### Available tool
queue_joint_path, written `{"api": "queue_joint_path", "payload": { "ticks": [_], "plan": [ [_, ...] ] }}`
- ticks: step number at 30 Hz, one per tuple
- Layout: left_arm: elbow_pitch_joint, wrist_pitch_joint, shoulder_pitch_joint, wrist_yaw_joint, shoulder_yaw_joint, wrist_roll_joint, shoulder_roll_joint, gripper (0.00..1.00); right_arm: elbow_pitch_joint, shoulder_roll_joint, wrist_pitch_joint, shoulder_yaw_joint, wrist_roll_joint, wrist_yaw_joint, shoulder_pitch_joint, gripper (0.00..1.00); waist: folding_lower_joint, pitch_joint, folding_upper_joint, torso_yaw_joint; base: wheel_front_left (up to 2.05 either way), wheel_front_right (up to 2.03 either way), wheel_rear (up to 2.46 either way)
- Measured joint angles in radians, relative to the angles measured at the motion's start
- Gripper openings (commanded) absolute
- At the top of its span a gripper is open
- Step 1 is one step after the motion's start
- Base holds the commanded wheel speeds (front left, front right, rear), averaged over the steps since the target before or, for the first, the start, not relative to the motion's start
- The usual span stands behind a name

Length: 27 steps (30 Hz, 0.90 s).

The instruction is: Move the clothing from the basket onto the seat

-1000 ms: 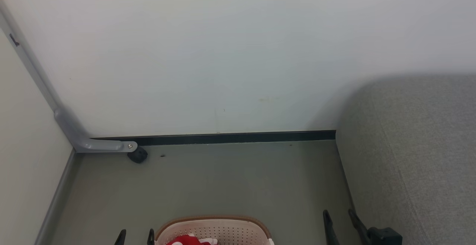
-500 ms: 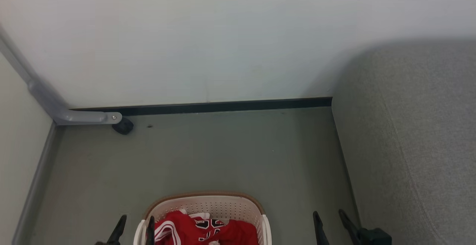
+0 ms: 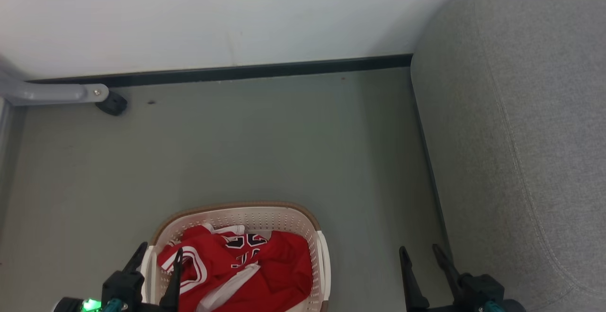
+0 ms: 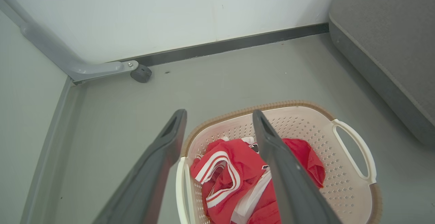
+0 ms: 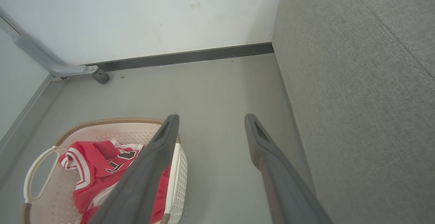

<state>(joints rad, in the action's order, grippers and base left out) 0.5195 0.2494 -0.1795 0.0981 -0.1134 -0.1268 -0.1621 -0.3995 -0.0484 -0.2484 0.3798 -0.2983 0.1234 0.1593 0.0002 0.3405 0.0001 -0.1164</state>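
The cream basket with a brown rim stands on the floor at the bottom middle of the head view. Red clothing with white trim and dark lettering lies crumpled inside it. My left gripper is open over the basket's left end, its fingers astride the handle side, holding nothing. My right gripper is open above the floor between the basket and the grey seat. The left wrist view looks down past its open gripper at the clothing and the basket. The right wrist view has its open gripper, the basket at lower left and the seat at right.
A white wall with a dark skirting strip runs across the back. A grey metal leg with a black foot sits in the far left corner. Grey floor stretches between the wall, the basket and the seat's side.
The head camera has tilted downward, so the wall slid up and more of the basket and clothing came into the picture. Both grippers stay open.
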Motion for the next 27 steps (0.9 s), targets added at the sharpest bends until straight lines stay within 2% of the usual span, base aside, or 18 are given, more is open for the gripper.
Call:
{"api": "queue_joint_path", "payload": {
  "ticks": [13, 20, 27],
  "plan": [
    [0.142, -0.035, -0.229, 0.018, -0.117, 0.067, -0.012, 1.00, 0.130, 0.001, -0.001, -0.099, -0.016, 0.001, 0.016, 1.00, 0.0000, 0.197, 0.0000, -0.036, 0.00, 0.00, 0.00],
    [0.242, -0.085, -0.328, 0.026, -0.127, 0.042, 0.030, 1.00, 0.196, 0.001, -0.001, -0.137, 0.014, 0.001, 0.018, 1.00, -0.0001, 0.304, 0.0001, -0.025, 0.00, 0.00, 0.00],
    [0.358, -0.165, -0.440, 0.027, -0.094, -0.044, 0.078, 1.00, 0.241, 0.001, -0.001, -0.144, 0.046, 0.001, 0.060, 1.00, 0.0000, 0.401, 0.0001, 0.007, 0.00, 0.00, 0.00]
  ]
}}
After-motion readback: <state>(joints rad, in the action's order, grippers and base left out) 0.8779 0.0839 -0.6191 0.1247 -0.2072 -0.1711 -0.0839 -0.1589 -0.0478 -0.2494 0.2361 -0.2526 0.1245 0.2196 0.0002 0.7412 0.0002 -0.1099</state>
